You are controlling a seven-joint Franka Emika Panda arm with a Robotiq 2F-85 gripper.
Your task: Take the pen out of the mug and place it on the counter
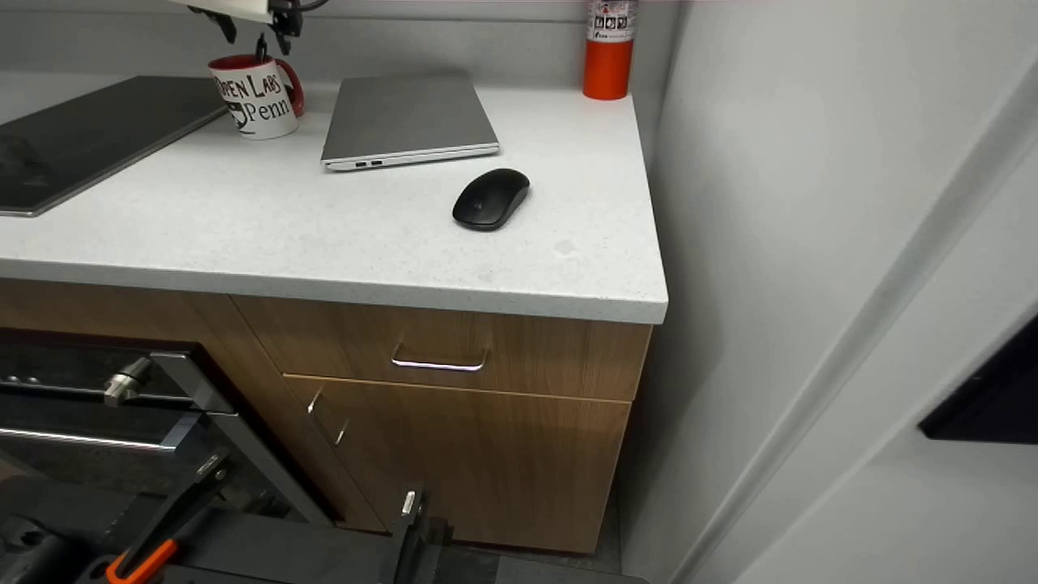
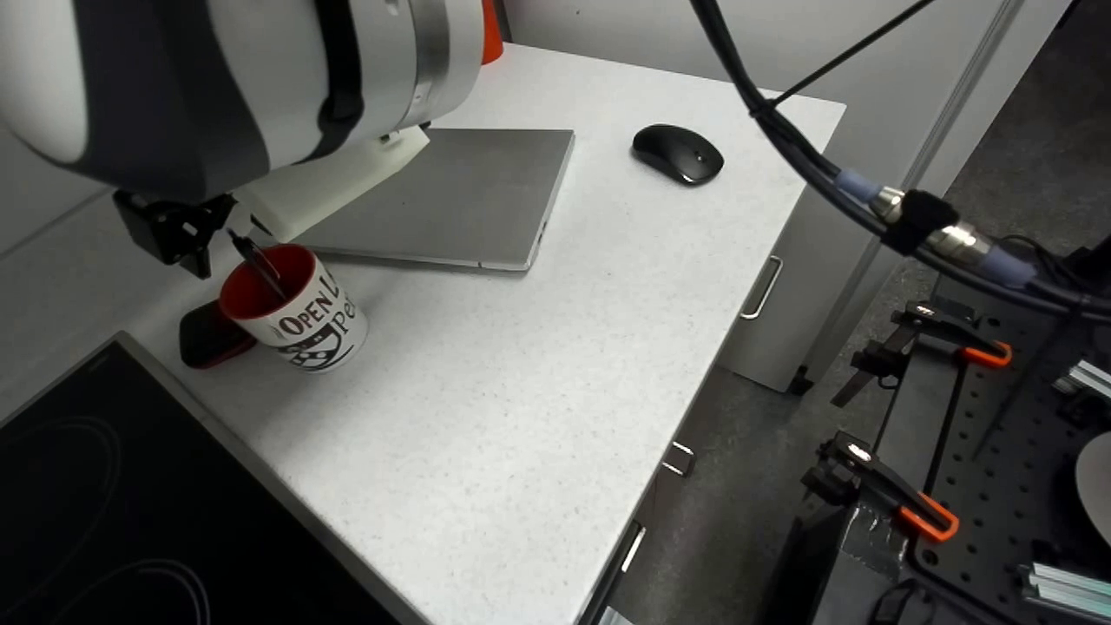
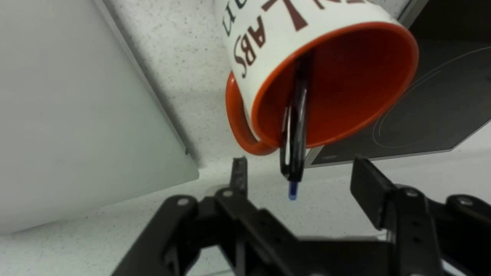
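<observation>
The mug (image 1: 259, 105) stands upright on the counter (image 1: 365, 235), and also shows in an exterior view (image 2: 325, 325) and the wrist view (image 3: 268, 46). The pen (image 1: 261, 47) leans inside it and sticks out over the red rim; it also shows in an exterior view (image 2: 260, 265). In the wrist view the pen (image 3: 295, 138) has a blue end and a clip, and its lower part is inside the mug. My gripper (image 3: 299, 165) is open, above the mug, its fingers on either side of the pen's upper end, touching neither. In both exterior views the gripper (image 1: 258, 39) is partly hidden.
A closed grey laptop (image 1: 409, 113) lies beside the mug. A black mouse (image 1: 491, 199) lies nearer the front edge. A black cooktop (image 2: 113, 486) is on the mug's other side. A red canister (image 1: 606, 69) stands at the back. A wall rises behind the mug.
</observation>
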